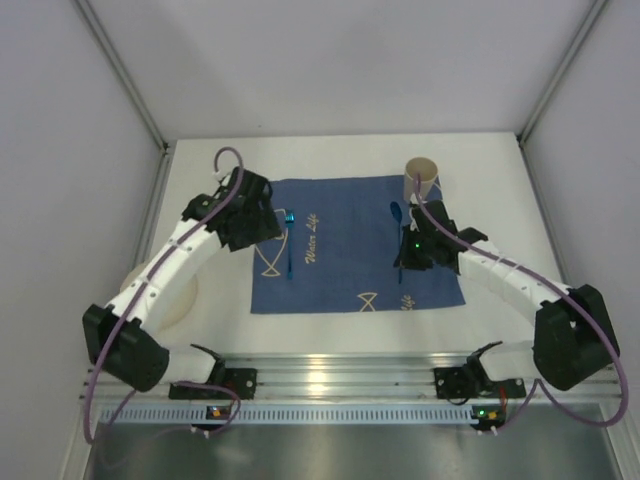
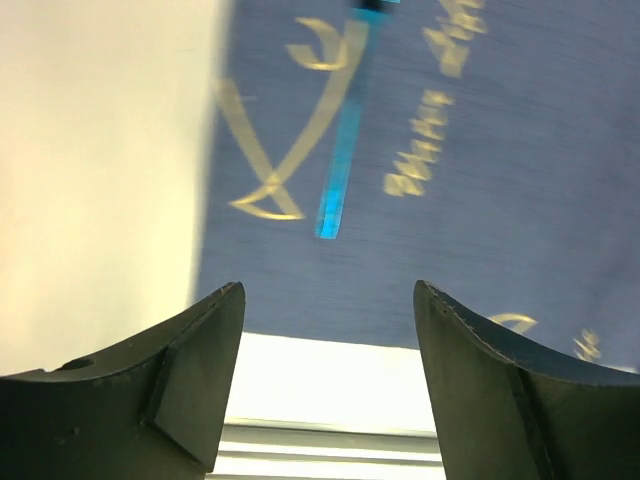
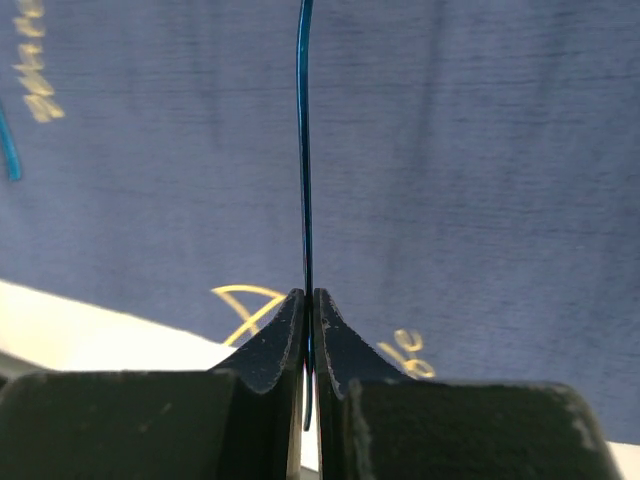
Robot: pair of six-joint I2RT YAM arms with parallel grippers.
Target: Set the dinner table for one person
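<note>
The white dinner table (image 1: pixel 340 150) carries a dark blue placemat (image 1: pixel 350 240) with fish drawings. A slim blue utensil (image 1: pixel 289 250) lies along the mat's left side; in the left wrist view its handle (image 2: pixel 340 165) lies flat ahead of the fingers. My left gripper (image 1: pixel 262 225) (image 2: pixel 330 300) is high above the table, left of the utensil, open with nothing between its fingers. On the mat's right side is a blue spoon (image 1: pixel 397 213). My right gripper (image 1: pixel 408 250) (image 3: pixel 310 295) is shut on the spoon's thin handle (image 3: pixel 305 150), seen edge-on.
A beige cup (image 1: pixel 421 175) stands on the mat's far right corner, close behind the right arm. A pale plate (image 1: pixel 188 295) sits left of the mat, partly under the left arm. An aluminium rail (image 1: pixel 340 375) runs along the near edge.
</note>
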